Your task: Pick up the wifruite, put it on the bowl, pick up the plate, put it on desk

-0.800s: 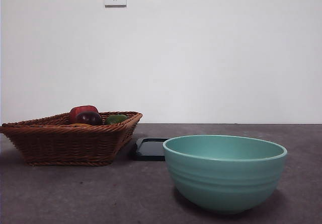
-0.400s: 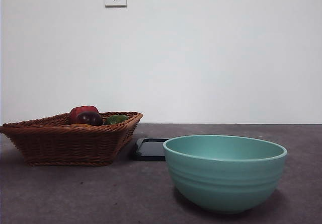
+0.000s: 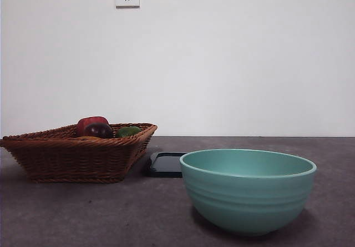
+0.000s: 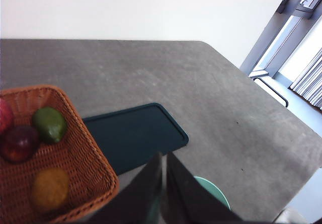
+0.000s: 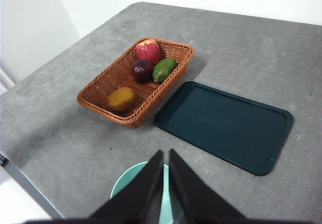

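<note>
Nothing on the worktop has changed across the last second: the front view shows the same still scene, with no arm in it and every object where it was, so the task has not yet begun. The wifruite (image 5: 121, 99) lies in the wicker basket (image 5: 100, 91), at the basket's end nearest the worktop's near edge, apart from the green fruit (image 5: 164, 69), the dark purple fruit (image 5: 142, 70) and the red apple (image 5: 148, 50) grouped at the basket's far end. The basket sits toward the worktop's (image 5: 261, 48) left side, and the dark tray (image 5: 226, 126), which I take to be the task's plate, lies flat just beside the basket's long side and already rests on the worktop. The bowl (image 3: 248, 188) stands empty near the front edge, nearer than the tray. Both arms hang high over the near edge above the bowl: the left gripper (image 4: 164, 183) and the right gripper (image 5: 165, 183) each have their jaws pressed nearly together, only a thin slit between them, holding nothing. Since neither has grasped anything, the first step remains whole; I judge the left arm is better placed for the reach, and its jaws must part before descending on the fruit.
</note>
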`<control>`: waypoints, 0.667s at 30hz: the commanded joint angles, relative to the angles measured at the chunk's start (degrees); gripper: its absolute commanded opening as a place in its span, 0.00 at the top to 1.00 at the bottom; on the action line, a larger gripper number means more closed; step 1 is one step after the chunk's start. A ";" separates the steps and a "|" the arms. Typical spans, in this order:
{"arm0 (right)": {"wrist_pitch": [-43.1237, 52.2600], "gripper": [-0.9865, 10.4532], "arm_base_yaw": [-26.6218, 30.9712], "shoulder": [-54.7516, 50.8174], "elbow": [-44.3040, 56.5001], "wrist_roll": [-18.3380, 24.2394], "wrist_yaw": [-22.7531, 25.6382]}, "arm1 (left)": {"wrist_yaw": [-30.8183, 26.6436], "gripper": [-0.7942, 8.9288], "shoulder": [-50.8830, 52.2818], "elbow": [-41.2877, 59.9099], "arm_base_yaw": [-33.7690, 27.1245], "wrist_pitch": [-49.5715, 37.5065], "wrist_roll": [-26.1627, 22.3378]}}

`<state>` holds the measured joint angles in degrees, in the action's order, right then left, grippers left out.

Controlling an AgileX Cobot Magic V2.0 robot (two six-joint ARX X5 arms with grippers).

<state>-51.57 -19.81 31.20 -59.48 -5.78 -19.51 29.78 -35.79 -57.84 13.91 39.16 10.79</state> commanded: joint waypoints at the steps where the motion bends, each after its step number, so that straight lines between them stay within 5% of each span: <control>1: 0.55 0.89 -0.26 0.13 -1.03 0.68 0.00 | 0.11 0.72 -0.09 -1.03 0.37 0.22 0.63; 5: 0.55 0.60 -0.26 0.13 -1.03 0.61 0.02 | 0.11 0.37 -0.07 -1.03 0.37 0.28 0.63; 7: 0.52 0.46 -0.26 0.13 -1.03 0.42 0.02 | 0.11 0.29 -0.07 -1.03 0.37 0.13 0.72; 20: 0.52 0.42 -0.26 0.13 -1.03 0.39 0.00 | 0.00 0.28 -0.22 -1.22 0.35 3.32 1.31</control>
<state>-51.59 -19.81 31.20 -59.48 -5.76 -19.51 29.82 -35.64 -57.84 14.06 42.44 11.73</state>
